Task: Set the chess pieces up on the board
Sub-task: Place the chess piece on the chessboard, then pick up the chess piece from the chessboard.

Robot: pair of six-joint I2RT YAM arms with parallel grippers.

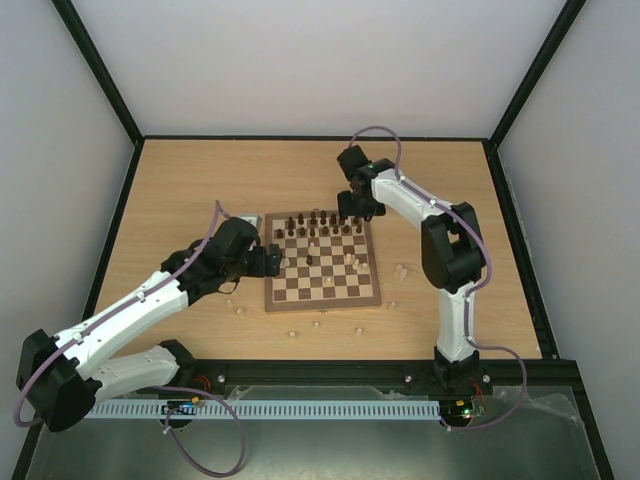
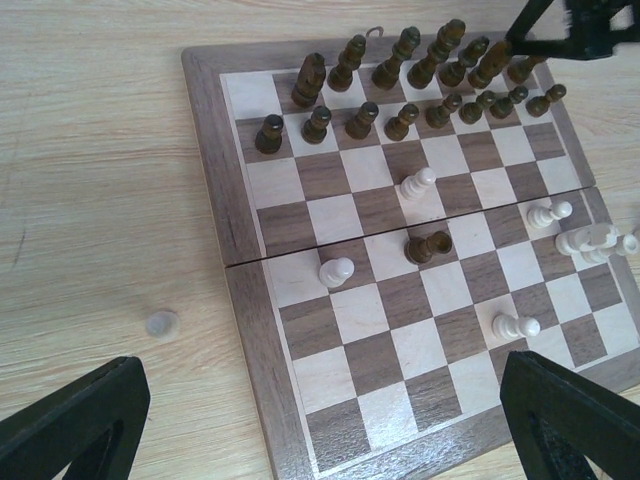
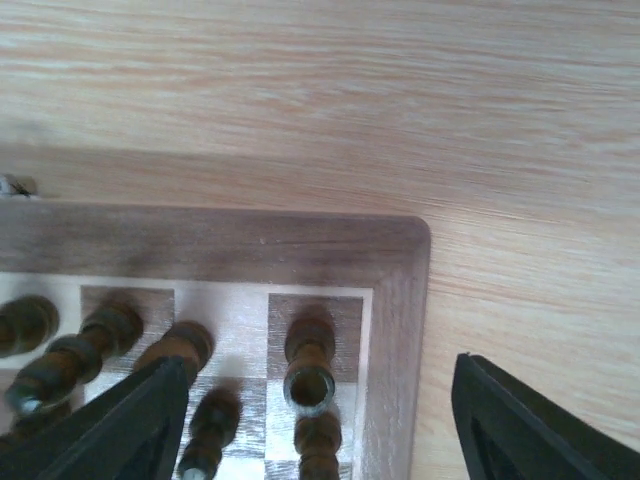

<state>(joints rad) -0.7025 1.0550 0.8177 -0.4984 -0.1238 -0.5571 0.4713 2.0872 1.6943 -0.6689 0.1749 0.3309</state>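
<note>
- The board lies flat in the middle of the light-wood tabletop, between the two arms.
- Of the dark pieces, eight stand in the second row from the far edge, one to a square. In the back row behind them seven can be told apart. Its right end is crowded and partly behind the right arm.
- One more dark rook stands alone near the board's centre.
- Of the pale pieces, four single ones are scattered over the middle rows, and a bunch lies at the right edge, too tangled to count.
- Off the board, about seven more pale ones dot the tabletop along its near and right sides — too small for a sure count. One pale disc shows just left of the board.
- The left gripper hovers at the board's left edge, its fingers spread wide with nothing between them.
- The right gripper hangs over the far right corner, above the dark back row. Its fingers are wide apart and grip nothing; the corner rook stands below, between them.
- A purple cable runs along each arm, and a small grey object sits beside the board's far left corner.
</note>
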